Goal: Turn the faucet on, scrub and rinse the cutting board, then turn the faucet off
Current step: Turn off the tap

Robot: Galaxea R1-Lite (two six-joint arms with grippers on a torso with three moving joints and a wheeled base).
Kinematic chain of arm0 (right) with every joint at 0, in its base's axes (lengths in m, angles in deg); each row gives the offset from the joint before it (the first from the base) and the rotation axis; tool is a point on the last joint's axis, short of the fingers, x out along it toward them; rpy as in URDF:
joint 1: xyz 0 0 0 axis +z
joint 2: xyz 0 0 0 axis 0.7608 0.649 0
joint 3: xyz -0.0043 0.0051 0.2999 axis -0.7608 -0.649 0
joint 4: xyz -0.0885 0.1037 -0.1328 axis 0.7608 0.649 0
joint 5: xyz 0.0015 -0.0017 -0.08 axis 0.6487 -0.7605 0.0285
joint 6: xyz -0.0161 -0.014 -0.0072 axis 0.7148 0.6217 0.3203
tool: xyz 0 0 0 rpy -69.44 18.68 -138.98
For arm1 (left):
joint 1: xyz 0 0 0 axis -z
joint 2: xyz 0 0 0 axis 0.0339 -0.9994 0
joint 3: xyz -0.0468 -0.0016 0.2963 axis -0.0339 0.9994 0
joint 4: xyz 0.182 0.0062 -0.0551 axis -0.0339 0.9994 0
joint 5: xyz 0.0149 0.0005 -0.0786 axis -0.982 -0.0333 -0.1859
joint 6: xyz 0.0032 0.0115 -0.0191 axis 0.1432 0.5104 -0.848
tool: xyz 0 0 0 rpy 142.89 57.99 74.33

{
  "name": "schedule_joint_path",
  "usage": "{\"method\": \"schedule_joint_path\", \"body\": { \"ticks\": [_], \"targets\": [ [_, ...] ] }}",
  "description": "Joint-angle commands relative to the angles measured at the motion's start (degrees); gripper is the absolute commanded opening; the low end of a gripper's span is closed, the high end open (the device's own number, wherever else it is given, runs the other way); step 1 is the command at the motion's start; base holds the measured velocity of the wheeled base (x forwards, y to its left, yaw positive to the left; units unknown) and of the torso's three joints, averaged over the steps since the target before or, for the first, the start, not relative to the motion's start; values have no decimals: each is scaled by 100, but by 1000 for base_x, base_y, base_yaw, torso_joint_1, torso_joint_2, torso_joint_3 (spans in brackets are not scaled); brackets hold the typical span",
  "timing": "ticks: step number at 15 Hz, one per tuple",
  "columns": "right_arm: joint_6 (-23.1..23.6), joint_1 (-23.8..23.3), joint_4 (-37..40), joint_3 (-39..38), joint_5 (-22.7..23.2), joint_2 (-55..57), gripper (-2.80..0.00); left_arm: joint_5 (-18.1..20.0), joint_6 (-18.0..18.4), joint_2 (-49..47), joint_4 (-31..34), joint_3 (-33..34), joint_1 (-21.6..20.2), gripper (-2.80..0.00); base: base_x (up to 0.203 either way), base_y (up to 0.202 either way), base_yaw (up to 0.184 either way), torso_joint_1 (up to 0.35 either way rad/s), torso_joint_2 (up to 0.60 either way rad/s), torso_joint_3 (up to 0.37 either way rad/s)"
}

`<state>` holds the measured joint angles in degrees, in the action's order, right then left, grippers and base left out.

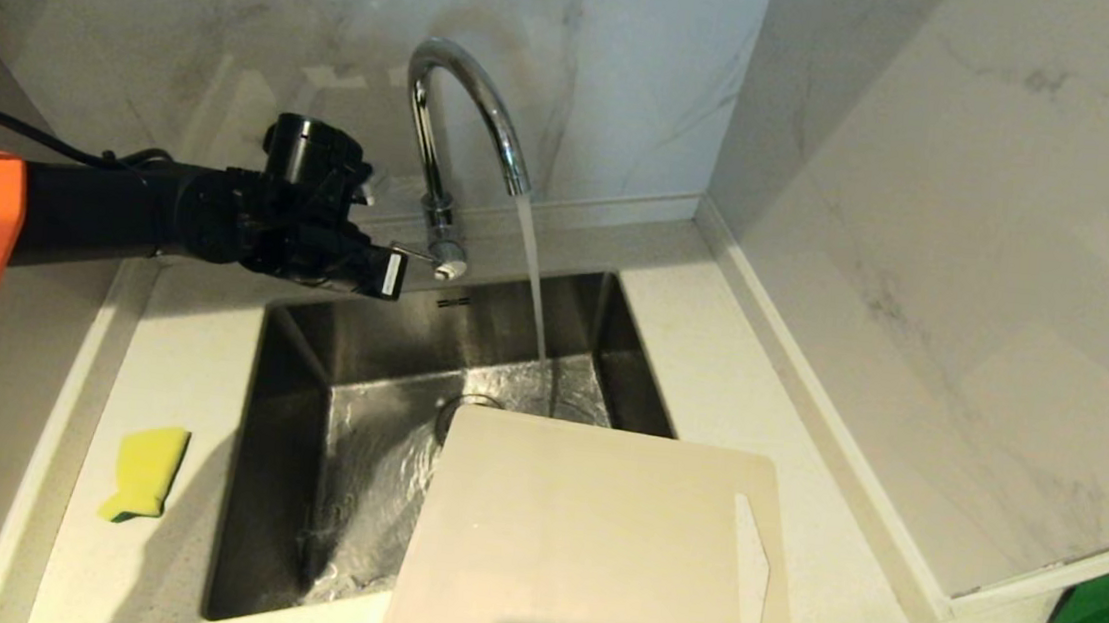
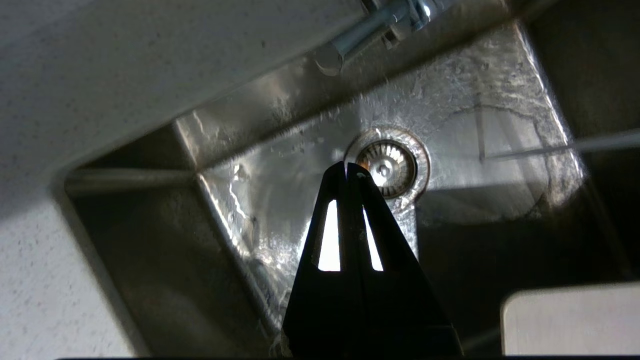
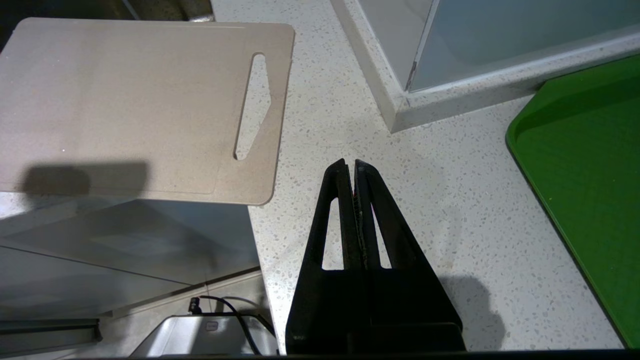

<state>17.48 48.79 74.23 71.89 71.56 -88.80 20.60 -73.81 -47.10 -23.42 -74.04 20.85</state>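
From the head, the left hand (image 1: 387, 272) sits by the running faucet (image 1: 460, 133), cutting board (image 1: 594, 546) bridging sink (image 1: 281, 448) and counter (image 1: 890, 602) for rinsing; both wrist views show fingers pressed together, empty, the right hand (image 3: 350, 165) parked over the counter.

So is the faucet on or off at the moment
On. A steady stream runs from the faucet's spout into the sink, and the basin floor is wet and rippling around the drain.
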Motion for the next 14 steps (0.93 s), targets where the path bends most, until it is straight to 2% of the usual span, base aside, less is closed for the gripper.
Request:
{"method": "schedule_joint_path", "body": {
  "ticks": [1, 6, 9, 14],
  "targets": [
    [3, 3, 4, 1, 2, -1, -280, -22, -22, -72, -109, 6, -1, -280, 0, 0, 0, 0, 0, 0],
    [-1, 1, 4, 1, 2, -1, -280, -27, -40, -89, -399, -1, -10, -280, 0, 0, 0, 0, 0, 0],
    [1, 2, 4, 1, 2, -1, -280, -27, -99, -105, -872, 5, -1, -280, 0, 0, 0, 0, 0, 0],
    [4, 4, 4, 1, 2, -1, -280, -36, -110, -166, -1119, -1, -10, -280, 0, 0, 0, 0, 0, 0]
  ]
}}
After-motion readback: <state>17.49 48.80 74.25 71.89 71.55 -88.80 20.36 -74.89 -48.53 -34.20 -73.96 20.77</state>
